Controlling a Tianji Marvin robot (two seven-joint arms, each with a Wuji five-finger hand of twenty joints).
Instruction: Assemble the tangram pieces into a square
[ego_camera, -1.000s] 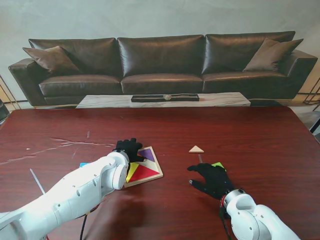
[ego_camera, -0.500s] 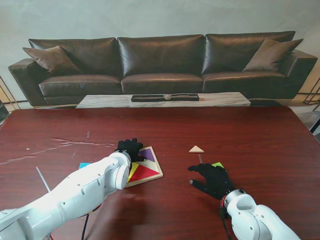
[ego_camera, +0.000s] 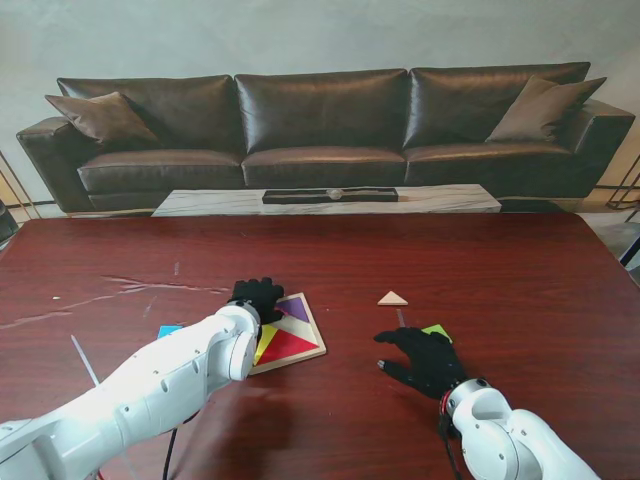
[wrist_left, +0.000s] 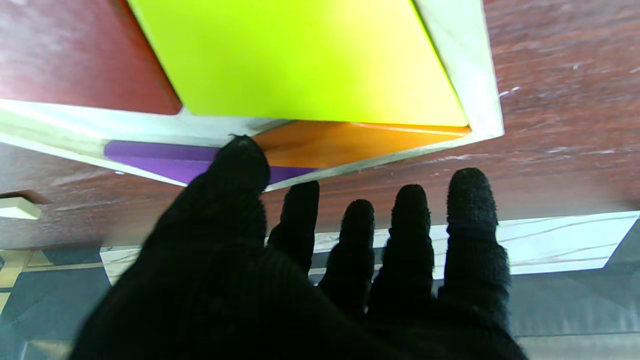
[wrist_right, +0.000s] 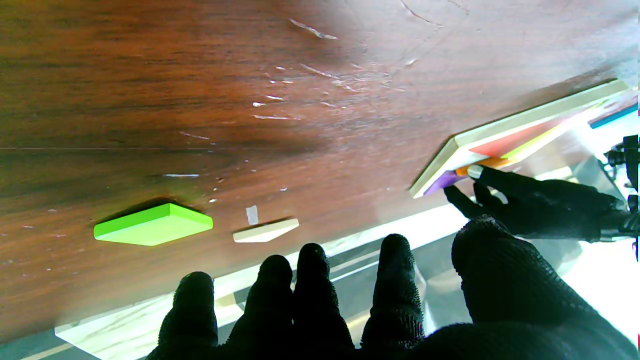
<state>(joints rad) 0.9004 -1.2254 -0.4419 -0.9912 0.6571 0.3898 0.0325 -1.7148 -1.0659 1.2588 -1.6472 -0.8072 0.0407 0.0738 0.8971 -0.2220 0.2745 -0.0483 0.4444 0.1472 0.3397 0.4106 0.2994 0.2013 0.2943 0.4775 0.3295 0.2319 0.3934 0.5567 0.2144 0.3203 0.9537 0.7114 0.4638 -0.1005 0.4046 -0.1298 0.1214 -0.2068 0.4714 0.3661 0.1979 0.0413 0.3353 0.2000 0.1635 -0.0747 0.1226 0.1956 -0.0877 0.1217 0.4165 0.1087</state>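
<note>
Here the green piece (ego_camera: 436, 329) lies just beyond the right hand (ego_camera: 425, 359), fingers (wrist_right: 310, 280) apart, empty. The left hand (ego_camera: 258, 297), fingers spread, rests at the tray (ego_camera: 312, 345).

Glossy, scuffed dark wood table (ego_camera: 500, 260); pale bare-wood tray (wrist_left: 480, 75), smooth matt painted pieces; black knitted cloth gloves on left hand (ego_camera: 258, 297) and right hand (ego_camera: 425, 358); shiny leather sofa (ego_camera: 320, 125)
</note>
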